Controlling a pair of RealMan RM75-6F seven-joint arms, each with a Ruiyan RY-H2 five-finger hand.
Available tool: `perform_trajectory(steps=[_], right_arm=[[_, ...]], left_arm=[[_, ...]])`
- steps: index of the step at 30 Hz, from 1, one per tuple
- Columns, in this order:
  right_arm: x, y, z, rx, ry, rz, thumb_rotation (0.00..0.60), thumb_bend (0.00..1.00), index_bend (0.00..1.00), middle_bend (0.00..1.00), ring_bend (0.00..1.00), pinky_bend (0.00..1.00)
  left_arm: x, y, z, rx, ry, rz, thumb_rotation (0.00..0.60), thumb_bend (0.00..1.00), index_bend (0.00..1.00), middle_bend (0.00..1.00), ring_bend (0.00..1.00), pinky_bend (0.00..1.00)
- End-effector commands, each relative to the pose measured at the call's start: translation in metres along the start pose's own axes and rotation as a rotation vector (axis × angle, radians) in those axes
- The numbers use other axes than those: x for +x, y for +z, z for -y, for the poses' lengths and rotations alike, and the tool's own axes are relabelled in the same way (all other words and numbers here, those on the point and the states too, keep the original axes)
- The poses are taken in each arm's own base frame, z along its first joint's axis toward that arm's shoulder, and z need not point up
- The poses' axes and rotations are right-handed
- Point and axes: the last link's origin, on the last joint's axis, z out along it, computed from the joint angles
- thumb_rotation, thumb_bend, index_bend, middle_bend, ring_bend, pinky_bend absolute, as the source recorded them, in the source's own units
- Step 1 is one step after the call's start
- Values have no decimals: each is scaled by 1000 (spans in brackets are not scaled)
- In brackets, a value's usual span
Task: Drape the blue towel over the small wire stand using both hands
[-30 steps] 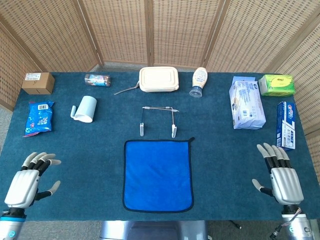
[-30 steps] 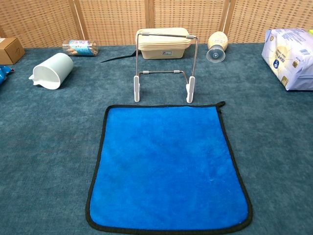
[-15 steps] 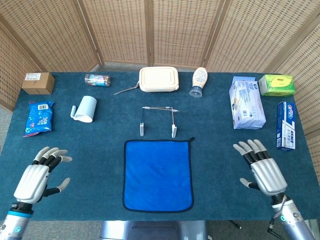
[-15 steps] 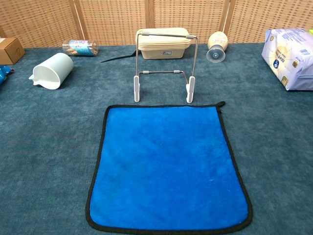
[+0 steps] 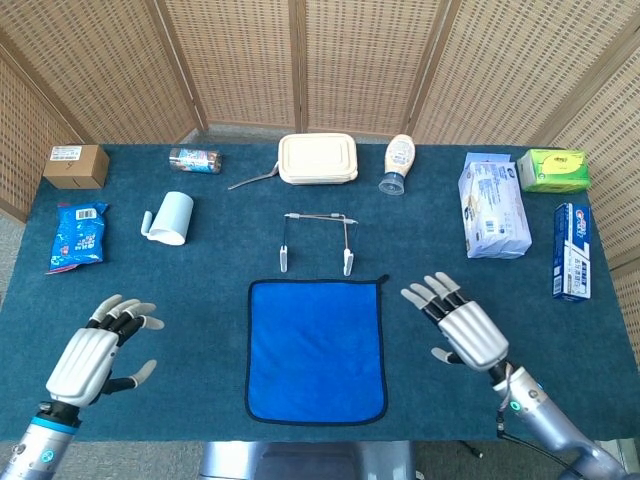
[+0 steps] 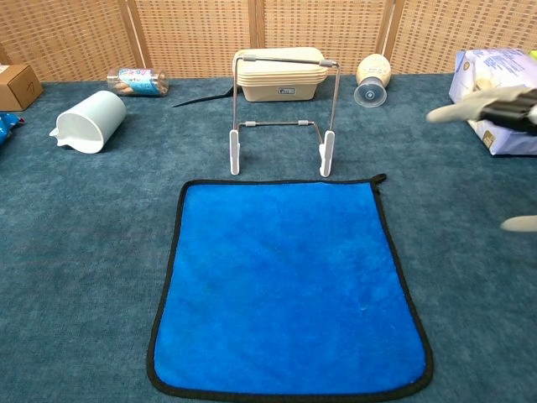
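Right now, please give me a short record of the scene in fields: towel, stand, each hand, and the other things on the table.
towel: blue towel flat on the table, untouched
stand: wire stand upright just behind the towel, bare
left hand: left hand open, left of the towel, holds nothing
right hand: right hand open, right of the towel, holds nothing
behind stand: lunch box, bottle
left side: cup lying down
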Motion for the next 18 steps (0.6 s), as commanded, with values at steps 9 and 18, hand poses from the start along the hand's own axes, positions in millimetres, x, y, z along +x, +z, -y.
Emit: perform_trajectory(steps=[9,18], right_arm=[[-31,34,8,137,-61,12,600,0,60,116,0,44],[-46,47,12,167,-52,31,600,0,59,116,0,44]], left_arm=[[-5,3,-3,-10,-2,13,600,391,337,255,188,89],[-8,5,-3,-8,-5,28,600,392,337,254,189,89]])
